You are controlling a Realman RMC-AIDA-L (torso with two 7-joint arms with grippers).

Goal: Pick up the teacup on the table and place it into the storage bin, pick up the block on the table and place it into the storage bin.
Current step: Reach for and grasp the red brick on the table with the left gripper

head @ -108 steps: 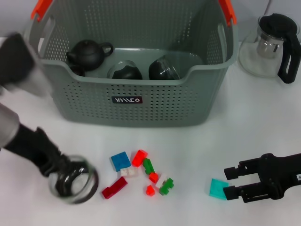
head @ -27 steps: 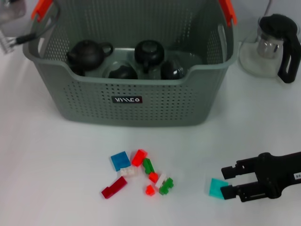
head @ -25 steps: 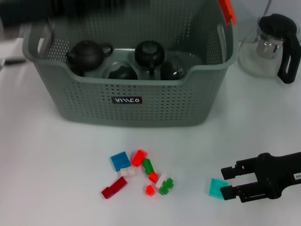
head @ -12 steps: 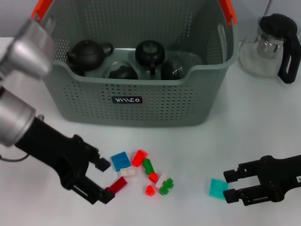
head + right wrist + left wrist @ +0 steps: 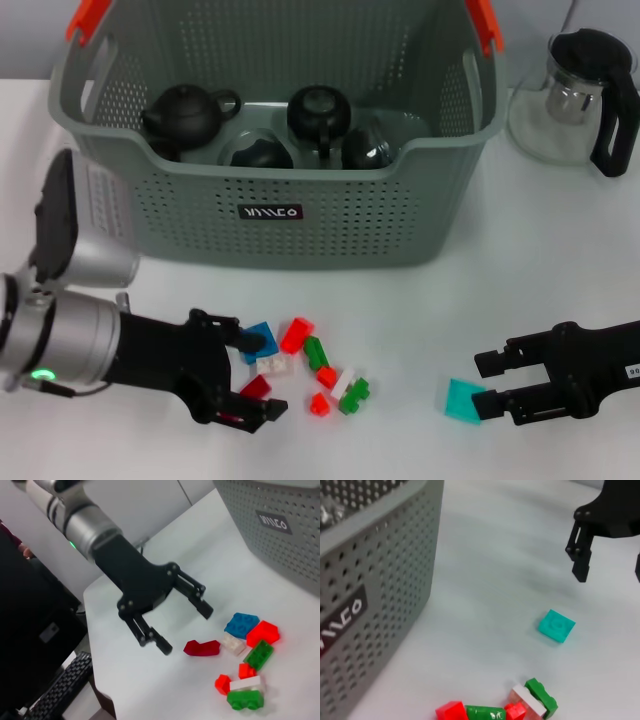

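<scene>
Compared with half a second earlier, the left gripper (image 5: 252, 375) has moved lower and nearer the scattered blocks, its forearm now lying almost level across the table (image 5: 560, 260); the right gripper (image 5: 487, 383) is where it was. Blocks form a loose cluster in front of the storage bin (image 5: 280, 215): a dark red block (image 5: 201, 648) lies between the left gripper's spread fingers, untouched, with a blue block (image 5: 262, 338) just beside the upper fingertip, and a red block (image 5: 296, 335), a green block (image 5: 316, 352), and a white-and-green block (image 5: 351, 390) lie close together beyond. A teal block (image 5: 461, 401) lies apart from the cluster, just in front of the right gripper, whose fingers stand open and hold nothing. The storage bin, grey-green and perforated with orange handle ends (image 5: 88, 17) and a black label (image 5: 270, 212), stands on the table behind the blocks. Inside it sit a black teapot (image 5: 187, 114) and several dark rounded vessels, among them a teacup (image 5: 318, 113) near the middle. A glass pitcher (image 5: 575, 95) with a black handle and lid stands on the table to the right of the bin.
</scene>
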